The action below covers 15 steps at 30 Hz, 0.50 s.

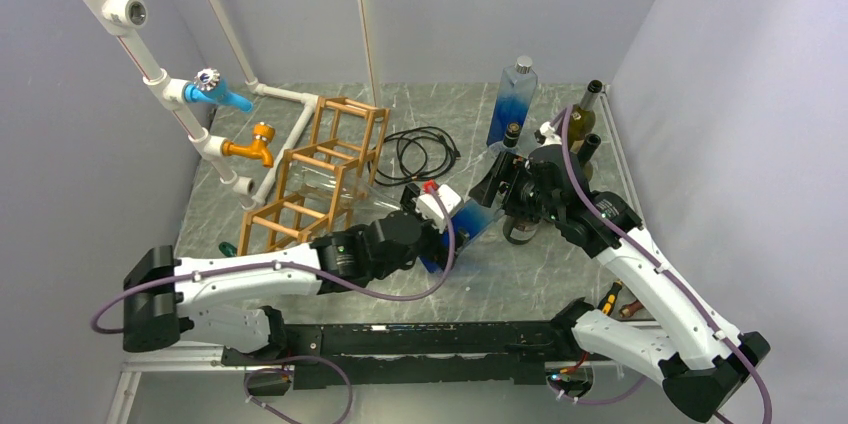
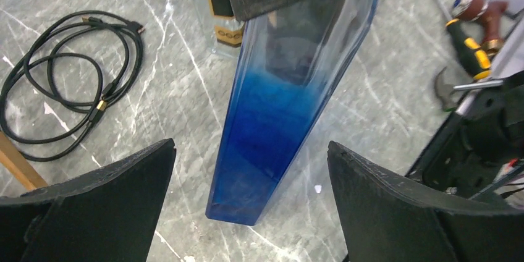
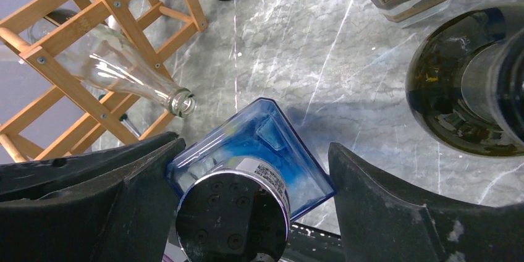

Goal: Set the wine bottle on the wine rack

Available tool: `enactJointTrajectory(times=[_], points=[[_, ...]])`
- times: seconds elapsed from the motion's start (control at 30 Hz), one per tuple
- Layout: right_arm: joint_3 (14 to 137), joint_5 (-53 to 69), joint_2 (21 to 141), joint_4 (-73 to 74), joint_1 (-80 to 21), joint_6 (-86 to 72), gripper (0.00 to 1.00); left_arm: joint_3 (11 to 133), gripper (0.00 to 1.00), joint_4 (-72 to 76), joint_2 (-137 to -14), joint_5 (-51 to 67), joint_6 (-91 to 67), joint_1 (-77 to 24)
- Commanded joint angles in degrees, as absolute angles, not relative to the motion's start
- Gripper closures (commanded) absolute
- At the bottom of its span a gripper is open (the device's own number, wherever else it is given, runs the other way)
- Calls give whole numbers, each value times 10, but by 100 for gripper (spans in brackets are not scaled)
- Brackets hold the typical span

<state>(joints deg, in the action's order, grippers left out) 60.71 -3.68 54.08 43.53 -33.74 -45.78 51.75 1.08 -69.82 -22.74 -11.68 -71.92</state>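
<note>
At left stands the wine rack (image 3: 117, 5), a clear bottle (image 3: 117, 67) lying in it. Over mid-tabletop (image 2: 383, 89) the blue wine bottle (image 2: 272, 114) leans, apart from the rack. The left fingers (image 2: 123, 181) are spread wide beside its base, not touching, and the right fingers (image 3: 92, 175) clasp its capped top.

A grey, white-veined table (image 1: 560, 274) is seen, closed in by pale walls on three sides. At its back left a wine rack (image 1: 320, 174) of thin wooden sticks is stood. Just beside it, towards the middle, a black cable (image 1: 425, 151) is laid in loose coils. An upright blue bottle (image 1: 512, 104) is set near the back wall. A leaning blue bottle (image 2: 278, 107) is held up in the middle, its base clear of the stone. Dark bottles (image 1: 585, 126) are grouped upright at the right. A screwdriver (image 2: 466, 49) is left near the front right edge.
</note>
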Motion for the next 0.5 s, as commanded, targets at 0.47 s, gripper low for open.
enactJointTrajectory(times=[0.47], points=[[639, 24, 512, 351, -338, -510, 100, 551, 1, 108, -775, -229, -26, -721]])
